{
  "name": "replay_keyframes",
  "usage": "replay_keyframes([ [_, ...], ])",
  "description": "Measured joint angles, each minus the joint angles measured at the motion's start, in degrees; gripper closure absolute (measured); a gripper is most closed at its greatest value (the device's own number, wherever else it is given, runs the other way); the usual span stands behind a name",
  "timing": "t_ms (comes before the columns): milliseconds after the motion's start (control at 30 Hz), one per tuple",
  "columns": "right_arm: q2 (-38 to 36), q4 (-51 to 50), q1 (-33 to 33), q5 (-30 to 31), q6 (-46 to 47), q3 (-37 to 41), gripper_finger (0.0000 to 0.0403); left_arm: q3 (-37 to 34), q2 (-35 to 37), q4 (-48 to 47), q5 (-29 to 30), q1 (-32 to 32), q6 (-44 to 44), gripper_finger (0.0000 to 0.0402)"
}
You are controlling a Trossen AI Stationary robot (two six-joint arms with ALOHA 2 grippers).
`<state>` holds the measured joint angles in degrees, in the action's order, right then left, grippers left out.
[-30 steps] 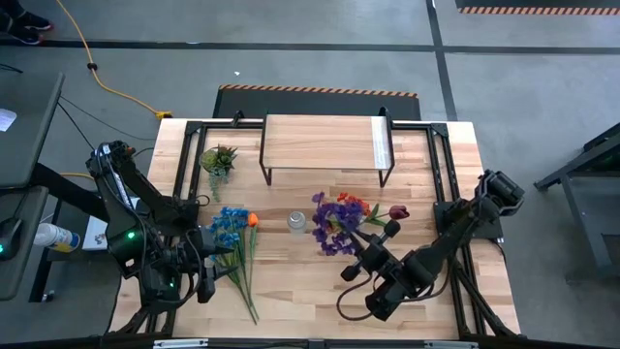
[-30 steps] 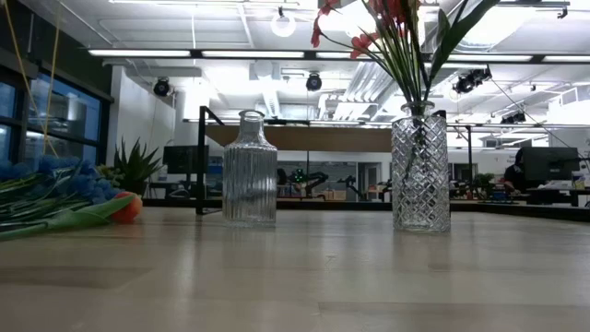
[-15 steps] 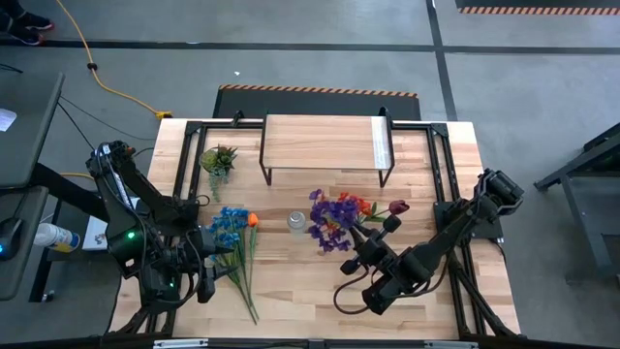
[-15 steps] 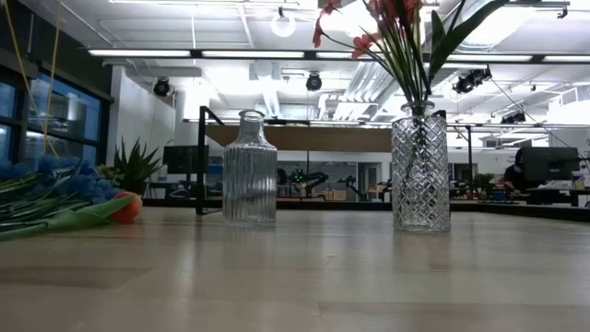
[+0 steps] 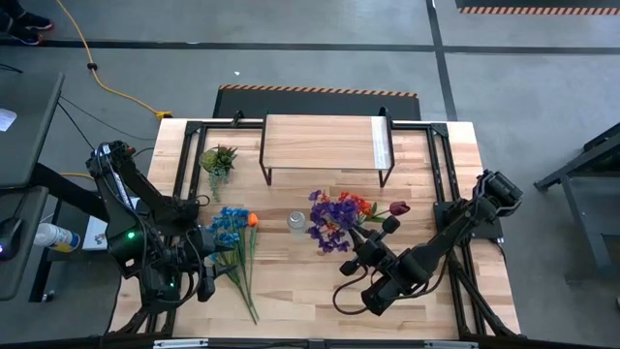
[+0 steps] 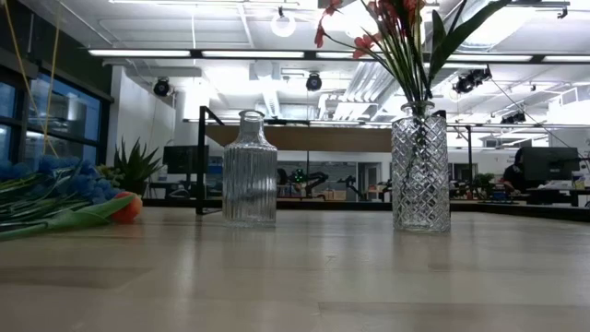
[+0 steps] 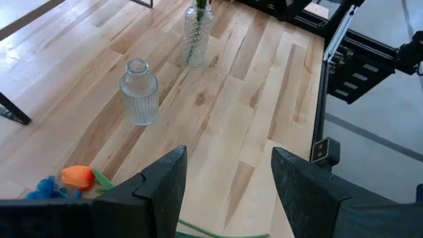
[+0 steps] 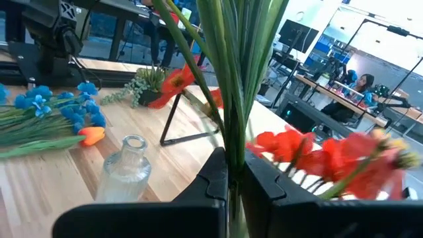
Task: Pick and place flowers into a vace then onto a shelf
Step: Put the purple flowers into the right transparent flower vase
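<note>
Change: red-purple-maroon flower bunch (image 5: 341, 218) nudged slightly toward the ribbed clear glass bottle (image 5: 296, 222) over the last second, stems down in the diamond-cut clear glass vase (image 6: 420, 169).
Right gripper (image 8: 232, 173): fingers pinched together on the green stems, holding above the vase.
Left gripper (image 7: 228, 178): jaws apart, empty, parked beside the blue bunch with one orange bloom (image 5: 232, 229), flat on the tabletop.
Light-wood shelf on black legs (image 5: 320, 143): bare, well behind.
Meaning: first bunch nearly seated; likely release next.
</note>
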<state>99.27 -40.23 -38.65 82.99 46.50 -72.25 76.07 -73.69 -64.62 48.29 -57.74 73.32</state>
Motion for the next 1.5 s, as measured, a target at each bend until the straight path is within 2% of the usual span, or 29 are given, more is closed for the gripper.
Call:
replay_keyframes([
  [467,2.0,1.3,0.1,1.7,-0.4,0.0,0.0393,0.0,0.0,0.0,-0.2,0.0,0.0,0.0149],
  [700,2.0,0.5,-0.1,1.9,-0.5,0.0,0.0393,0.0,0.0,-0.2,-2.4,0.0,0.0,0.0149],
  [900,2.0,1.8,-0.4,2.5,-0.7,0.0,0.0393,0.0,0.0,-3.8,-10.1,0.0,0.4,0.0149],
  [1133,2.0,3.9,-1.2,3.5,-1.5,0.0,0.0393,0.0,0.0,-10.5,-22.0,0.0,0.7,0.0149],
  [1367,2.0,5.1,-1.1,3.6,-1.5,0.0,0.0393,0.0,0.0,-17.6,-31.2,-0.1,0.6,0.0149],
  [1500,2.0,6.4,-1.1,4.2,-1.9,0.0,0.0393,0.0,0.0,-21.3,-34.5,-0.1,0.6,0.0149],
])
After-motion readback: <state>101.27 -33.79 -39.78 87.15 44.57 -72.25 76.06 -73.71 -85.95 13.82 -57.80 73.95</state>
